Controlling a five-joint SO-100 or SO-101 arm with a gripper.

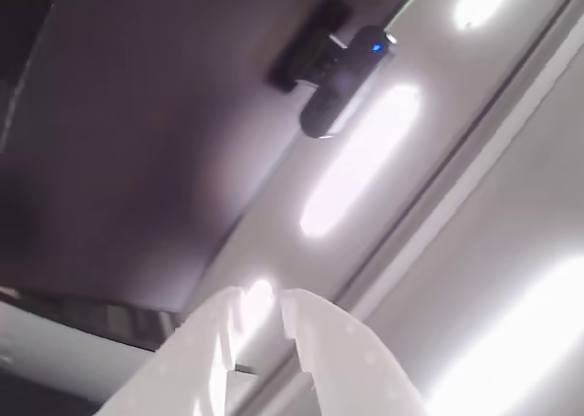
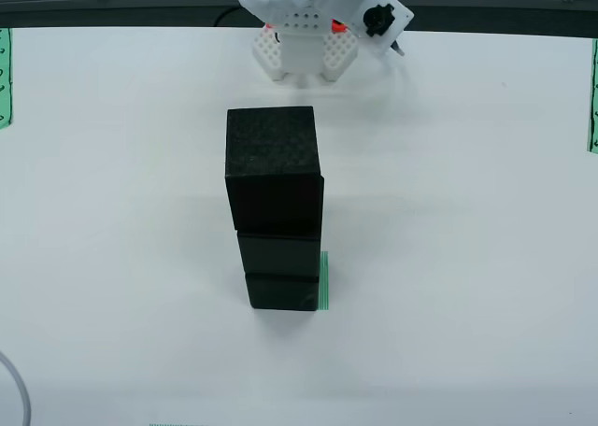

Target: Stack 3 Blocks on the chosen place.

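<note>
Three blocks (image 2: 274, 211) stacked in one column at table (image 2: 112, 211) centre in the view from above, faces roughly flush. Sliver of green-striped patch (image 2: 324, 278) peeking out at 3 o'clock of the bottom block — stack sitting on the chosen place, covering nearly all of it. Top block seemingly nudged slightly toward 9 o'clock over the middle one, though partly a matter of viewing angle; standing steady.

Gripper (image 2: 301, 45) parked at 12 o'clock of the stack, at the far table edge, well apart from the blocks, nothing between the fingers. Likely pulled clear so as not to brush the tower. In the view riding on the gripper, two white fingers (image 1: 342, 361) rising from 6 o'clock, tips parted by a narrow gap, gripping nothing. Pointed upward at ceiling lights (image 1: 360, 161) and a dark camera (image 1: 342, 74) with a blue lamp, so raised or folded back, aimed away from the table.

Judged from this: stacking looks done, all three on the patch. No further reach seemingly called for. Main risk: a stray sweep toward 6 o'clock knocking the column over.

Green strips (image 2: 5, 76) at 9 and 3 o'clock table edges, untouched.
</note>
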